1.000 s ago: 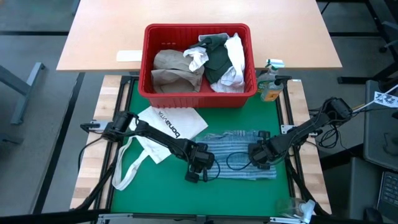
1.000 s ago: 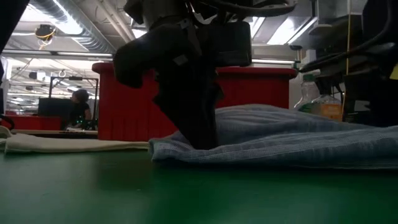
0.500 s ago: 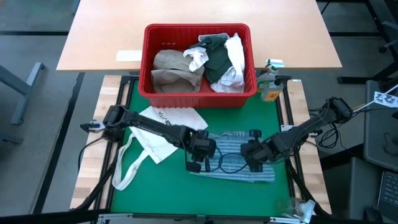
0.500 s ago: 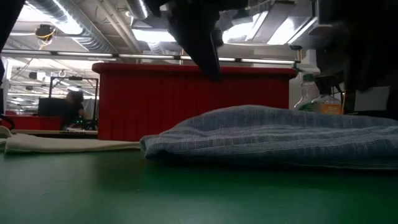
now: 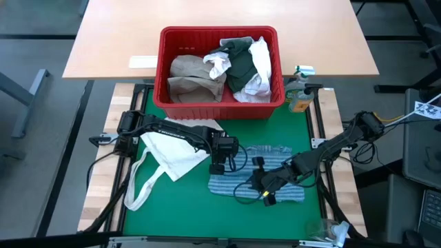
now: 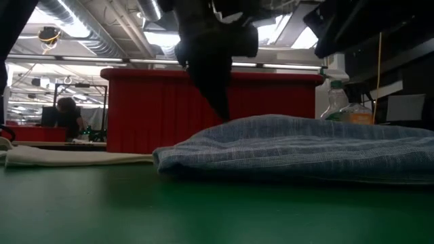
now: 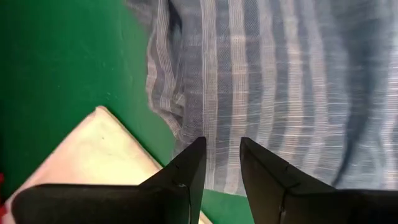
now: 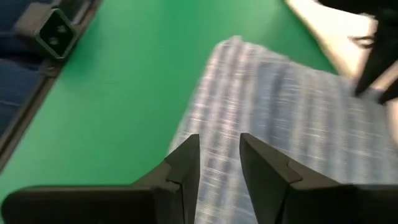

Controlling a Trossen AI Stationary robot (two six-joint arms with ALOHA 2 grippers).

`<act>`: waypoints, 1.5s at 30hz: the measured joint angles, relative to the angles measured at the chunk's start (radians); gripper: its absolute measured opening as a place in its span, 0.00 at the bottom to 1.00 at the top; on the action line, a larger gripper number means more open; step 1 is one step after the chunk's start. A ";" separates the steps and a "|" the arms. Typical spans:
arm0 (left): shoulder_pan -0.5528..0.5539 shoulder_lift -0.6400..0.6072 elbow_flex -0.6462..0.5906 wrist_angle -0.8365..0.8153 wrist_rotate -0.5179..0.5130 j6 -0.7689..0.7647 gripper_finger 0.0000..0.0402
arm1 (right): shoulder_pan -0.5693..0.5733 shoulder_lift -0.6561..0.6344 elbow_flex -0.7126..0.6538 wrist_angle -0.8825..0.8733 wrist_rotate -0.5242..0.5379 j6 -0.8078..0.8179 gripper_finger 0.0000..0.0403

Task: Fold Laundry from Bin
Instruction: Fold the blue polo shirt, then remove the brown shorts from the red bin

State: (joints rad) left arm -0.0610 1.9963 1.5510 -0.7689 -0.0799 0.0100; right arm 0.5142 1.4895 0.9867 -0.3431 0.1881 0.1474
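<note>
- Step in hand (judged): folding the striped cloth (image 5: 265, 176), which lies bunched on the green tabletop (image 5: 172, 207) toward its near right part; one fold looks made, and the piece is narrower than a spread garment would be.
- Bin (image 5: 219, 105): at the far edge of the tabletop, holding the rest of the laundry (image 5: 220, 69) (tan, white and dark pieces, none yet folded).
- Left pincer (image 5: 218, 160): above the cloth's far left corner, next to the tote (image 5: 176, 148); fingers (image 7: 186, 171) slightly apart with nothing between them.
- Right pincer (image 5: 265, 189): over the cloth's near edge, toward its middle; fingers (image 8: 183, 165) a little apart, empty, the cloth passing beneath.
- Next move (judged): both pincers need to come down on an edge of the cloth, nip it, and carry it over for a second fold; the left must keep clear of the tote strap (image 5: 141, 186).
- Against a second ago: the left pincer was then at the cloth's near left corner, low against it; it has since lifted and gone toward the far edge. The right pincer was at the cloth's right part and has moved left and nearer. The cloth itself has only shifted slightly left. Bin and tote unchanged.
</note>
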 joint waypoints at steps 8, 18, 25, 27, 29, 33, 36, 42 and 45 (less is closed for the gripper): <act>0.045 0.000 -0.088 0.127 -0.026 0.001 0.23 | -0.080 0.069 0.000 0.048 -0.248 -0.003 0.28; 0.068 -0.049 -0.047 0.039 -0.032 0.001 0.23 | -0.111 0.035 0.000 0.046 -0.250 -0.061 0.28; 0.068 -0.153 0.034 -0.079 -0.045 0.007 0.23 | -0.128 -0.055 0.000 0.026 -0.179 -0.107 0.28; 0.068 -0.172 0.057 -0.094 -0.069 0.030 0.23 | -0.144 -0.083 0.000 0.025 -0.149 -0.129 0.28; 0.068 -0.190 0.078 -0.088 -0.100 0.061 0.23 | -0.169 -0.113 0.000 0.028 -0.132 -0.153 0.28; 0.068 -0.195 0.115 -0.072 -0.247 0.118 0.23 | -0.235 -0.163 0.000 0.029 -0.090 -0.184 0.28; 0.070 -0.194 0.126 -0.063 -0.380 0.179 0.23 | -0.293 -0.191 0.000 0.034 -0.083 -0.187 0.28; 0.093 -0.193 0.126 -0.046 -0.486 0.231 0.23 | -0.379 -0.198 0.000 0.030 -0.092 -0.187 0.28; 0.102 -0.193 0.126 -0.044 -0.486 0.231 0.23 | -0.403 -0.196 0.000 0.026 -0.094 -0.187 0.28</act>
State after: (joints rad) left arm 0.0414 1.8035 1.6768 -0.8129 -0.5663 0.2409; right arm 0.1110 1.2932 0.9867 -0.3170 0.0937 -0.0391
